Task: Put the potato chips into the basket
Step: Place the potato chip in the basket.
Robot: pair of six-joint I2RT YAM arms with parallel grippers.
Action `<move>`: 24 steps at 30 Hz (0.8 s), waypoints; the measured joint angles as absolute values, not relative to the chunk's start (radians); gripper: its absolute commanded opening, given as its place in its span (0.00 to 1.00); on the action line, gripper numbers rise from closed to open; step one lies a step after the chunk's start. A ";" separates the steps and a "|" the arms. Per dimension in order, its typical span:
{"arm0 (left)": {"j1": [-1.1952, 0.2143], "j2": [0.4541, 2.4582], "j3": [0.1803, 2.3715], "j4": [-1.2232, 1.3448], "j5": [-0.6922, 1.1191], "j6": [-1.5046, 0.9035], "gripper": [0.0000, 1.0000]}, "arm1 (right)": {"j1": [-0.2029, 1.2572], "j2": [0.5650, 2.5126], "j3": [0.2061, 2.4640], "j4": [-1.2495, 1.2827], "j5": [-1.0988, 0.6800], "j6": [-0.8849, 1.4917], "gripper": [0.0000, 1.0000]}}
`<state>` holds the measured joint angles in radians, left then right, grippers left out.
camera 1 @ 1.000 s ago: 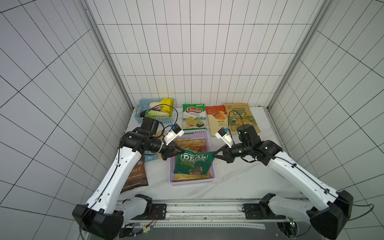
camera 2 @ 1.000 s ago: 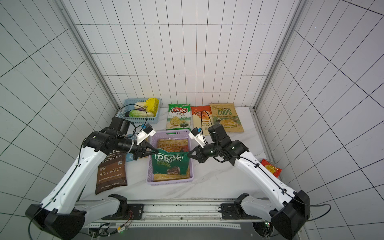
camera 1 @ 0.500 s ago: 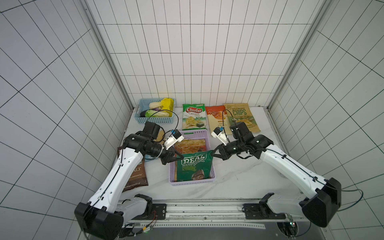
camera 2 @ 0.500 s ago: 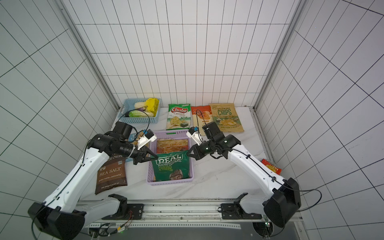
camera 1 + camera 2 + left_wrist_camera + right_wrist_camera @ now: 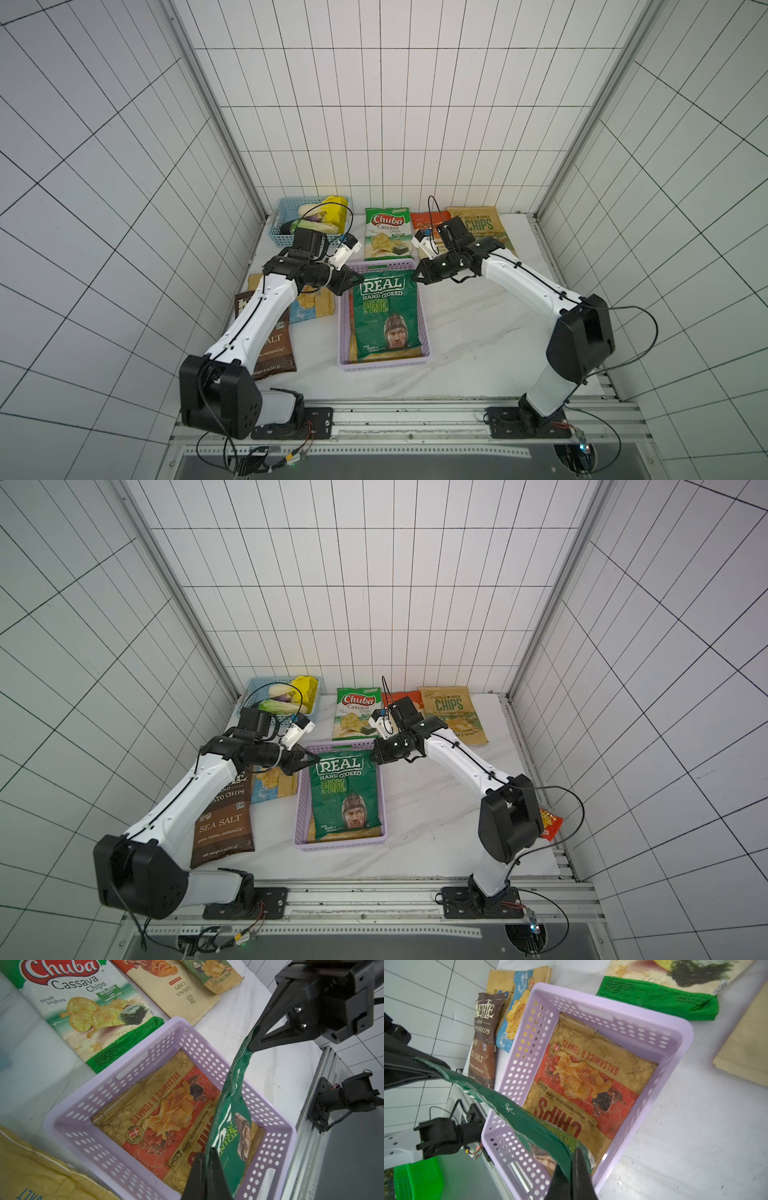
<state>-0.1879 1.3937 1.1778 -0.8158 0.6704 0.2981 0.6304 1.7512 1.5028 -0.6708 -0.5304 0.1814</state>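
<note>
We see bright, even, diffuse light in both top views, a faint warm glow low on the back wall [image 5: 332,183], and only soft shadows on the table [image 5: 478,332]. Tile lines splay toward the edges. The right wrist view is slightly soft, and the right gripper [image 5: 568,1159] there is dark and soft-edged.

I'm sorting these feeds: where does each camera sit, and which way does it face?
Both top views: overhead, facing down at the table; left arm, right arm whole.
Left wrist: on left arm, facing the basket; left gripper, right gripper show.
Right wrist: on right arm, facing the basket; both grippers show.
Shared: REAL bag, pinched by both grippers.
</note>
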 measured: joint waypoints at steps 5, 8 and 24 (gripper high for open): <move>-0.175 1.500 1.182 -0.769 0.650 0.288 0.00 | 0.615 1.874 1.581 -0.671 -0.526 0.186 0.05; -0.171 1.539 1.192 -0.760 0.636 0.287 0.18 | 0.614 1.931 1.616 -0.671 -0.523 0.197 0.30; 0.101 1.418 1.293 -0.699 0.691 0.177 0.98 | 0.602 1.818 1.663 -0.688 -0.307 0.251 0.74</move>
<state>0.1005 1.4181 1.2930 -0.6987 0.6914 0.1768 0.6018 1.8183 1.6627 -0.6876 -0.3069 0.2508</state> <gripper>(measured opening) 0.982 0.747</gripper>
